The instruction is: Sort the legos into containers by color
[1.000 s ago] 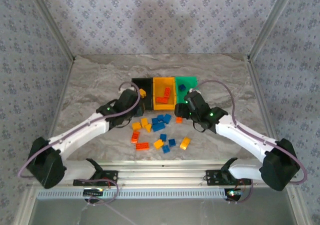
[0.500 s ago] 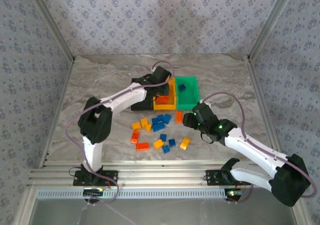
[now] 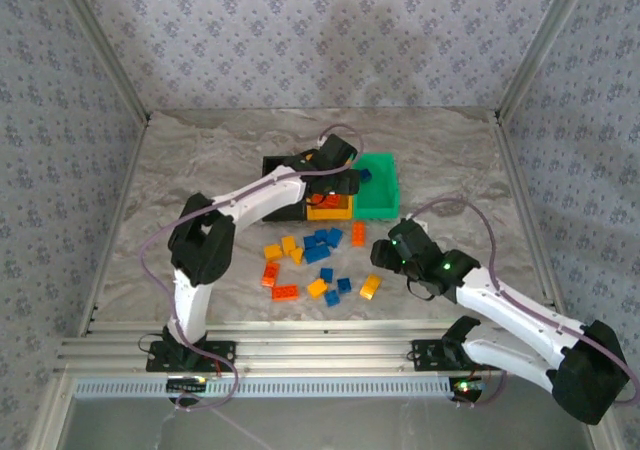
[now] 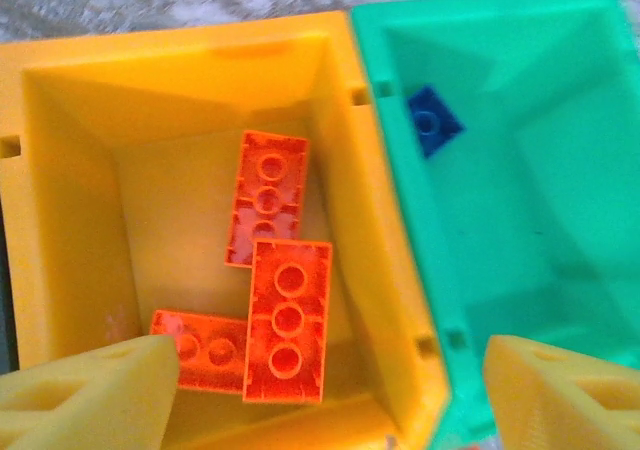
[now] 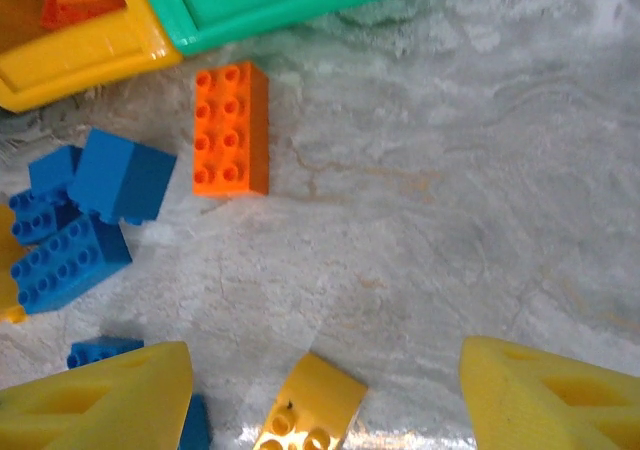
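Observation:
The containers stand in a row at the back: black (image 3: 280, 170), yellow-orange (image 3: 330, 210), green (image 3: 380, 198). My left gripper (image 3: 345, 175) (image 4: 325, 370) hangs open above the yellow-orange bin (image 4: 70, 170), nothing between its fingers. Three red-orange legos (image 4: 288, 320) lie inside that bin. One blue lego (image 4: 432, 122) lies in the green bin (image 4: 520, 170). My right gripper (image 3: 383, 253) (image 5: 325, 370) is open low over the table, with a yellow lego (image 5: 310, 405) lying below its fingers. A red-orange lego (image 5: 231, 128) lies ahead of it, and blue legos (image 5: 90, 210) to its left.
Several loose legos (image 3: 315, 260) in blue, yellow and red-orange lie scattered on the marble table (image 3: 200, 160) in front of the bins. Bare table stretches to the right of my right gripper (image 5: 450, 190). Patterned walls enclose the table.
My left gripper has moved right from the black bin to above the yellow-orange bin and opened. My right gripper has pulled back from the green bin toward the loose legos.

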{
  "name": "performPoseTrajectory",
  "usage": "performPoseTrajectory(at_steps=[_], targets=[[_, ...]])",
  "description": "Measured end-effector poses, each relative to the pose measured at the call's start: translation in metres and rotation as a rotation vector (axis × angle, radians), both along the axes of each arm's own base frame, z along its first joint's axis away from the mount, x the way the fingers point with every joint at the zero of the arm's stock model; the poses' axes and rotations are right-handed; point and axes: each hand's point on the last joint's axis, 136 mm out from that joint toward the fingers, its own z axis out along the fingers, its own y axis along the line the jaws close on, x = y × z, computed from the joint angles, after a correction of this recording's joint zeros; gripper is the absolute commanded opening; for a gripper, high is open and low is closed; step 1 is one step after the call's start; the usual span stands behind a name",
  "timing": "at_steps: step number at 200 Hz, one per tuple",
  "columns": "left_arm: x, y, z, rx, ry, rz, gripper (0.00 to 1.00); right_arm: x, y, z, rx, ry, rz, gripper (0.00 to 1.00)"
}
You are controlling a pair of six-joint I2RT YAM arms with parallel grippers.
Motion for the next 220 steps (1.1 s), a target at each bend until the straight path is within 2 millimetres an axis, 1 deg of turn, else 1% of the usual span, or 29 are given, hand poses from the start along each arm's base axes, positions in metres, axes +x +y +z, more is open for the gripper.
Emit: performPoseTrajectory(at_steps=[11,14,19,35,43,54,62,70,83,113,125,151,168,183,205,220], targets=[[-0.013,0.001,0.016,-0.033,-0.021,-0.013,0.89,-0.006,0.004,-0.006,-0.006,0.022,0.013,0.73],[-0.018,0.002,0.023,-0.044,-0.028,-0.022,0.96,-0.009,0.006,-0.009,-0.007,0.032,0.017,0.73],[-0.026,0.005,0.031,-0.063,-0.037,-0.027,0.99,-0.011,0.008,-0.012,-0.011,0.042,0.024,0.73],[-0.051,0.012,0.061,-0.131,-0.082,-0.05,0.99,-0.023,0.015,-0.025,-0.03,0.085,0.039,0.73],[-0.064,0.017,0.073,-0.164,-0.103,-0.058,1.0,-0.027,0.017,-0.031,-0.04,0.099,0.041,0.73],[-0.082,0.027,0.084,-0.198,-0.126,-0.069,0.99,-0.032,0.02,-0.04,-0.052,0.122,0.039,0.73],[-0.094,0.034,0.088,-0.217,-0.137,-0.073,1.0,-0.035,0.021,-0.045,-0.061,0.135,0.032,0.73],[-0.105,0.042,0.087,-0.227,-0.143,-0.071,1.0,-0.035,0.022,-0.049,-0.068,0.144,0.023,0.73],[-0.12,0.062,0.076,-0.225,-0.137,-0.05,1.0,-0.035,0.023,-0.056,-0.084,0.156,0.011,0.73],[-0.149,0.119,0.035,-0.171,-0.111,0.04,1.0,-0.033,0.024,-0.066,-0.119,0.18,-0.009,0.71],[-0.159,0.138,0.023,-0.157,-0.108,0.074,1.0,-0.032,0.026,-0.066,-0.124,0.186,-0.013,0.7],[-0.172,0.172,0.013,-0.146,-0.126,0.154,1.0,-0.028,0.032,-0.067,-0.134,0.197,-0.016,0.68],[-0.177,0.189,0.009,-0.143,-0.144,0.198,1.0,-0.026,0.034,-0.067,-0.141,0.205,-0.017,0.65],[-0.18,0.199,0.007,-0.137,-0.154,0.224,1.0,-0.027,0.036,-0.07,-0.151,0.226,-0.015,0.61],[-0.181,0.207,0.005,-0.128,-0.162,0.245,1.0,-0.033,0.034,-0.076,-0.173,0.27,-0.013,0.57],[-0.18,0.21,0.004,-0.123,-0.165,0.258,1.0,-0.037,0.031,-0.08,-0.188,0.293,-0.012,0.5]])
